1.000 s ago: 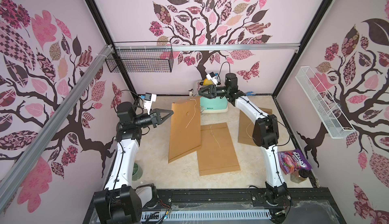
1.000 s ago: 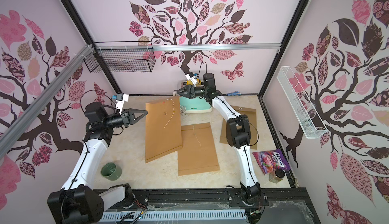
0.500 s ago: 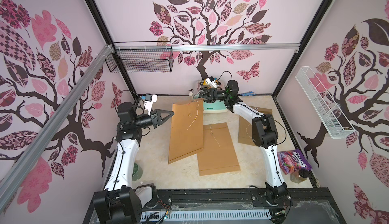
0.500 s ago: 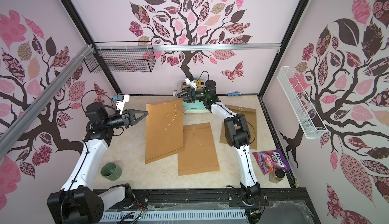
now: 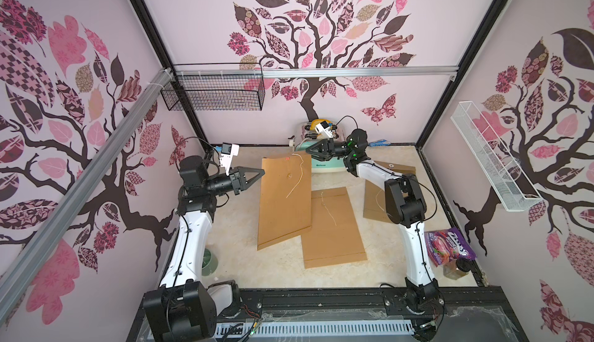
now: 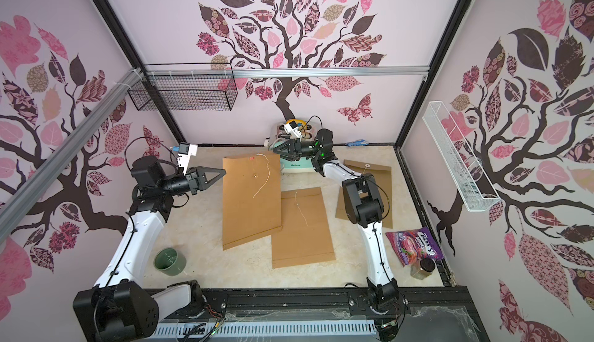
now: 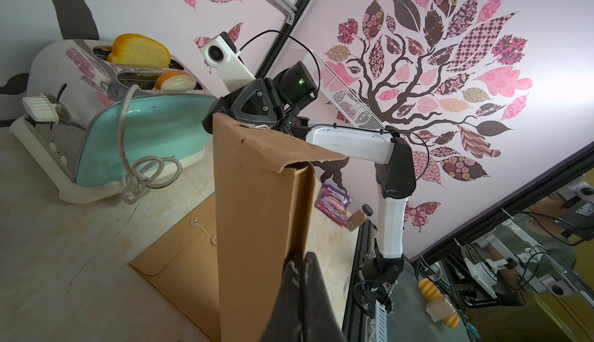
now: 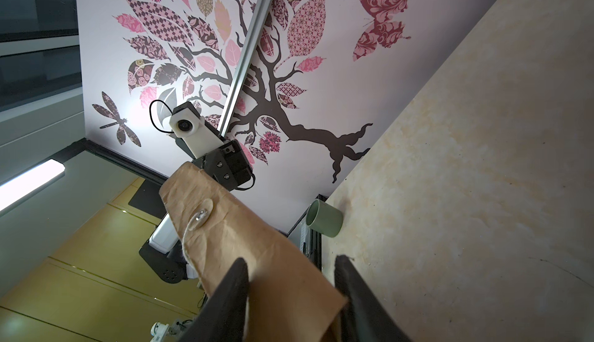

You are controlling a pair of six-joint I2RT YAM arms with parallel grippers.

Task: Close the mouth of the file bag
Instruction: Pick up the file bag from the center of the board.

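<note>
File bag [image 5: 284, 202] is raised at its mouth end between the two arms, its lower end down on the tabletop [image 5: 244, 260]. The left gripper [image 5: 262, 172] is pinched tight on one top corner. The right gripper [image 8: 291, 258] stands partly spread astride the other corner, not yet clamped. It should probably bite squarely on paper, clear of the string [image 5: 297, 176].

A dark brand mark, apparently "Belinee", sits on the mint-green toaster [image 6: 297, 167] at upper centre of the frame; "BERRIES" is printed on the purple candy bag [image 6: 414, 244] at lower right. Other print is illegible.
</note>
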